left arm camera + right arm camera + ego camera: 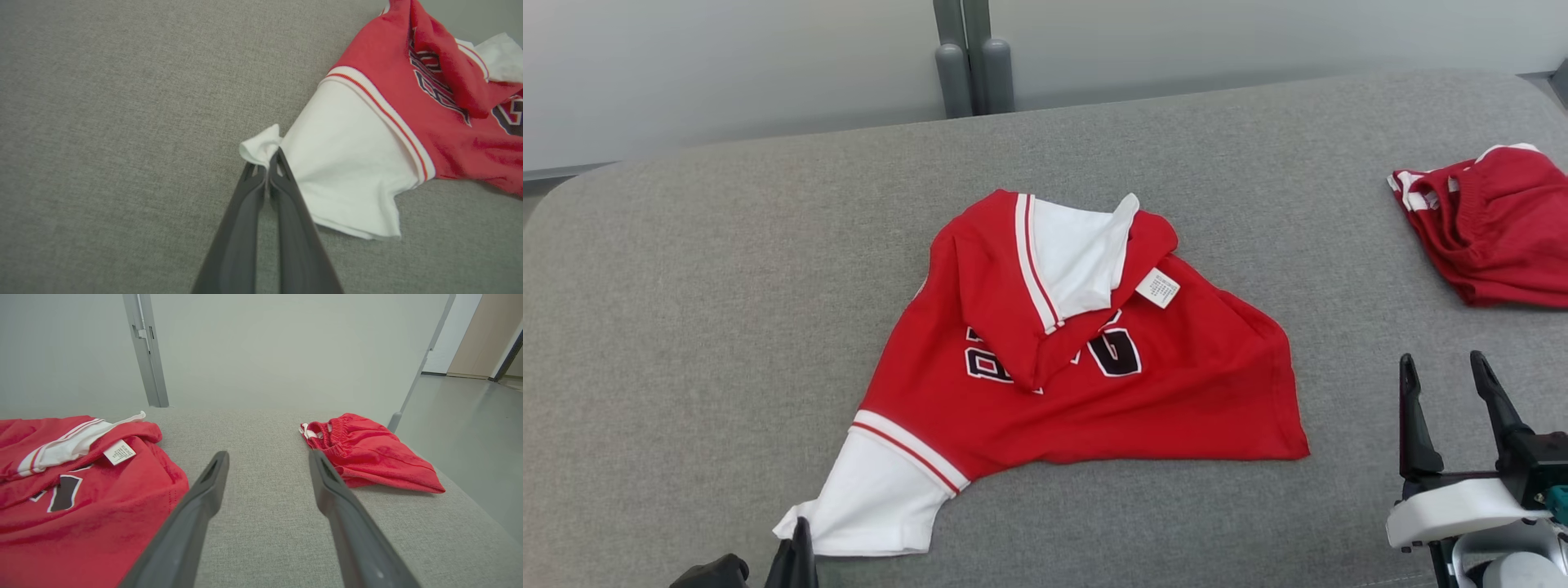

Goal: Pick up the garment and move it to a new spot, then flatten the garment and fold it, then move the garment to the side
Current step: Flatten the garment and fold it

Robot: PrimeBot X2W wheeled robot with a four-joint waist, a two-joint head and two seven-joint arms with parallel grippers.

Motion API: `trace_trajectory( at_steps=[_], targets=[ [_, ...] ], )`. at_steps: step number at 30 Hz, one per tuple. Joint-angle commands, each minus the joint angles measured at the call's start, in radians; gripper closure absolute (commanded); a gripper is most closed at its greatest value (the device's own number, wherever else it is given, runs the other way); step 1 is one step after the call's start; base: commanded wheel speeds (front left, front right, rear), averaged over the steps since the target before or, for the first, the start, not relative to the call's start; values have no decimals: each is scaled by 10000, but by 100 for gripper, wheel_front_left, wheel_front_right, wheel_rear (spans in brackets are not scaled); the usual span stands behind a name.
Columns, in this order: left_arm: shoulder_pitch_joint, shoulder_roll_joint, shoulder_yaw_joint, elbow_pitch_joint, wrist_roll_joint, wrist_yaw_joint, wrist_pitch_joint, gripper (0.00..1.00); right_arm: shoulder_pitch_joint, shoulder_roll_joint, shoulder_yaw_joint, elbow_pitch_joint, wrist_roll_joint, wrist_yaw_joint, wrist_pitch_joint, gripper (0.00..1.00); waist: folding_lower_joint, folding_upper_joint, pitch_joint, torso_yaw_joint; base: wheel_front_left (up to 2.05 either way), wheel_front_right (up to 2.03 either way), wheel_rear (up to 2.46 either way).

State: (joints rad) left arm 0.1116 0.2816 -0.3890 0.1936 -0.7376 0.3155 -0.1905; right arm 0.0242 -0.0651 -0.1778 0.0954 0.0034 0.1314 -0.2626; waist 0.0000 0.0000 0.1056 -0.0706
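My left gripper is pinched tight on the cuff corner of the white sleeve, low on the left of the grey pad. The shirt lies mid-pad, crumpled, its other sleeve flopped over the number, tag showing. My right gripper is near the shirt's right hem, fingers wide apart, gripping nothing. Red shorts lie at the far right edge, well apart from the shirt.
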Motion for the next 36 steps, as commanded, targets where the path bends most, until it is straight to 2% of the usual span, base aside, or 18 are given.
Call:
trace_trajectory(
  at_steps=[1,10,20,29,36],
  targets=[
    [44,15,123,31,11,-38,-164,0,-142,22,68,-72,-41,-15,-30,0,0,0,-78,-18,0,0,0],
    [-168,132,910,-463,621,0,-709,0,-490,62,672,-113,74,-15,-30,0,0,0,-506,247,0,0,0],
    [-524,-196,1030,-1119,1729,-551,-753,0,-740,95,1331,-38,339,-15,-30,0,0,0,-1041,538,0,0,0],
    [-742,-831,1029,-678,2650,-1221,-747,0,-736,132,2043,94,839,-15,-30,0,0,0,-1444,765,0,0,0],
    [-491,-1189,1159,-411,3150,-1438,-748,0,-430,140,2225,287,1310,-15,-30,0,0,0,-1568,892,0,0,0]
  ],
)
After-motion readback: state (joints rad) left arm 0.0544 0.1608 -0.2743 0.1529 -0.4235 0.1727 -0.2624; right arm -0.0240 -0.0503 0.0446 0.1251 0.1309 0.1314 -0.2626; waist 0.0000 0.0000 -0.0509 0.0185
